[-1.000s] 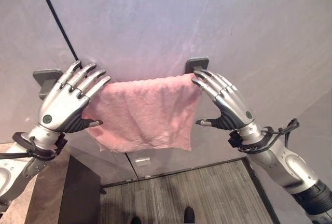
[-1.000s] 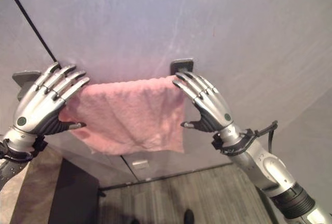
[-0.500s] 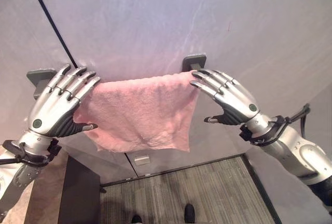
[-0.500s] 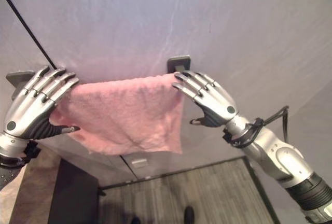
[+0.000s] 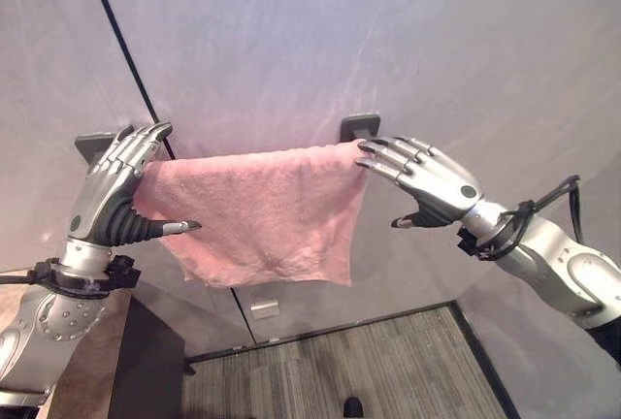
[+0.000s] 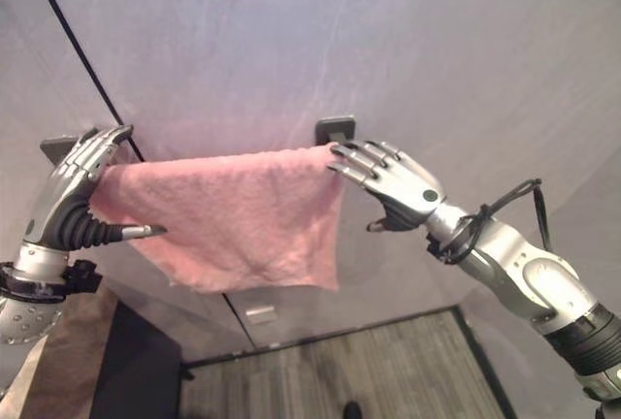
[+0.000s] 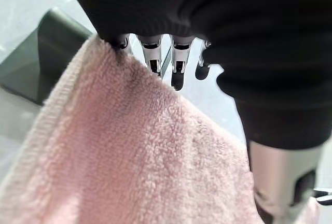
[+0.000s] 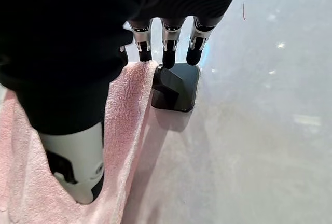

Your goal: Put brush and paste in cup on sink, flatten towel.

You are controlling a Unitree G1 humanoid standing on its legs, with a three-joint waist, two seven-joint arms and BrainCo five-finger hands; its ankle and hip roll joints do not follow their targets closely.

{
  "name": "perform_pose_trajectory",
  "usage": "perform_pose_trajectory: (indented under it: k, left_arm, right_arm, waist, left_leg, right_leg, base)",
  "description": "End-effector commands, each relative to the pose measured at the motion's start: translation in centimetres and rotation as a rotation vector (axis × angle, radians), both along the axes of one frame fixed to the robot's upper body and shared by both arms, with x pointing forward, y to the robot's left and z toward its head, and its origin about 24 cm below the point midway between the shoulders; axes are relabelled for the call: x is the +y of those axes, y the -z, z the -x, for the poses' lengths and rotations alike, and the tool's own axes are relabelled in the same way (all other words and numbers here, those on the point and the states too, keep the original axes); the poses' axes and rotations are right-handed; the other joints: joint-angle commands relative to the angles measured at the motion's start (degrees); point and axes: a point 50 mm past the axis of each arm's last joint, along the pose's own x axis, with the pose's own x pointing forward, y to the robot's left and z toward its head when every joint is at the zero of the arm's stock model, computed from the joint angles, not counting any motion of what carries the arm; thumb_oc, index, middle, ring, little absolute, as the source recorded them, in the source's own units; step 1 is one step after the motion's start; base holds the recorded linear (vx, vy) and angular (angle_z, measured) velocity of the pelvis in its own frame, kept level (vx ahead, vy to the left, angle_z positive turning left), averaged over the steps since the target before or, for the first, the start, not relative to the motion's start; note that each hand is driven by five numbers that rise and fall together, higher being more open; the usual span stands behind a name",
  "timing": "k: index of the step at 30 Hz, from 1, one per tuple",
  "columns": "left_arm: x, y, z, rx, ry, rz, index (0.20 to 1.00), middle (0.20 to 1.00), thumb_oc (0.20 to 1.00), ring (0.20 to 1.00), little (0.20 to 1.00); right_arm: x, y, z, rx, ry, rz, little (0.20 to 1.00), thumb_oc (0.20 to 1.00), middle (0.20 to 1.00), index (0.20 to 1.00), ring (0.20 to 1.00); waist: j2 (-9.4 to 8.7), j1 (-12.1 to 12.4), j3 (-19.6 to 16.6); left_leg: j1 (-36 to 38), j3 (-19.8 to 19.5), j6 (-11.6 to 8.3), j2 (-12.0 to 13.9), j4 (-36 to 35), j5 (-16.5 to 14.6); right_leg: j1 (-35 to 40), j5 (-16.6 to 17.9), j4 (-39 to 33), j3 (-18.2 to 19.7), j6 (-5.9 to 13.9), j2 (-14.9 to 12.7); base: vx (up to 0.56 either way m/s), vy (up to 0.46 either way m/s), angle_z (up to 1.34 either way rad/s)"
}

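A pink towel [image 5: 257, 215] hangs on the grey wall between two dark brackets, one at its left [image 5: 92, 145] and one at its right [image 5: 361, 126]. My left hand [image 5: 107, 201] stands edge-on at the towel's top left corner, fingers [image 7: 178, 68] lightly bent over the top edge, thumb sticking out in front of the cloth. My right hand [image 5: 437, 186] is open at the top right corner; its fingertips [image 8: 168, 47] touch the towel edge [image 8: 124, 125] just below the right bracket [image 8: 176, 86]. The towel's lower hem hangs uneven.
A dark seam [image 5: 121, 41] runs down the wall behind the towel. Below are a dark cabinet [image 5: 150, 361] at the lower left, a small metal plate [image 5: 264, 308] on the wall and grey striped flooring [image 5: 340, 361].
My left hand has turned from flat-on to edge-on at the towel's left corner. The right hand's wrist has swung out to the right, fingertips still on the corner. The view shifted slightly.
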Motion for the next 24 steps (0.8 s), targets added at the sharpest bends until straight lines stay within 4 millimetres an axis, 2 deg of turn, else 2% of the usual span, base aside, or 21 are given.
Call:
perform_pose_trajectory:
  k: [1, 2, 7, 12, 19, 24]
  left_arm:
    - [4.7, 3.8, -0.1, 0.284, -0.219, -0.206, 1.0, 1.0, 1.0, 1.0, 1.0]
    - [4.7, 3.8, -0.1, 0.284, -0.22, -0.207, 1.0, 1.0, 1.0, 1.0, 1.0]
    - [4.7, 1.6, -0.1, 0.278, -0.192, -0.448, 1.0, 1.0, 1.0, 1.0, 1.0]
    - [4.4, 0.3, 0.1, 0.274, -0.17, -0.538, 1.0, 1.0, 1.0, 1.0, 1.0]
    - [5.0, 0.3, 0.5, 0.314, -0.192, -0.59, 1.0, 1.0, 1.0, 1.0, 1.0]
    - [6.0, 0.6, 0.9, 0.346, -0.237, -0.603, 1.0, 1.0, 1.0, 1.0, 1.0]
  right_arm:
    - [-3.2, 3.5, -2.0, 0.168, 0.215, 0.144, 1.0, 1.0, 1.0, 1.0, 1.0]
    - [-3.2, 3.5, -2.0, 0.167, 0.214, 0.143, 1.0, 1.0, 1.0, 1.0, 1.0]
    - [-1.5, 2.3, -2.3, 0.148, 0.134, 0.186, 1.0, 1.0, 1.0, 1.0, 1.0]
    - [-0.4, 1.7, -2.3, 0.154, 0.084, 0.199, 1.0, 1.0, 1.0, 1.0, 1.0]
    - [-0.2, 1.2, -2.4, 0.146, 0.08, 0.21, 1.0, 1.0, 1.0, 1.0, 1.0]
    - [-1.0, 1.4, -2.6, 0.157, 0.115, 0.227, 1.0, 1.0, 1.0, 1.0, 1.0]
  waist:
    - [-2.23, 0.6, 2.1]
    - [-2.28, 0.5, 2.1]
    - [-2.21, 0.8, 2.2]
    - [-1.99, 1.2, 2.2]
    - [-1.52, 1.6, 2.4]
    - [-1.33, 1.8, 2.6]
  left_leg:
    - [-2.8, -3.1, -1.85, 2.5, 0.3, 2.2]
    - [-2.8, -3.1, -1.85, 2.5, 0.3, 2.2]
    - [-2.6, -2.9, -2.01, 2.7, 0.3, 2.2]
    - [-2.5, -2.9, -2.09, 2.8, 0.3, 2.2]
    - [-2.8, -3.4, -2.15, 2.7, 0.3, 2.3]
    - [-3.2, -3.8, -2.15, 2.6, 0.3, 2.4]
  right_leg:
    - [0.7, 3.1, 0.5, -0.6, 7.31, -7.7]
    - [0.7, 3.1, 0.5, -0.6, 7.3, -7.7]
    - [0.6, 3.0, 0.5, -0.3, 7.28, -7.4]
    - [0.8, 2.9, 0.5, -0.4, 7.21, -7.4]
    - [0.8, 2.7, 0.5, -0.9, 7.11, -7.4]
    - [0.8, 2.7, 0.5, -1.3, 6.96, -7.5]
  base:
    - [0.0, 0.0, 0.0]
    - [0.0, -0.003, -0.04]
    - [0.0, -0.003, -0.04]
    - [0.01, -0.005, -0.04]
    - [0.0, -0.002, -0.02]
    - [0.0, 0.0, 0.0]
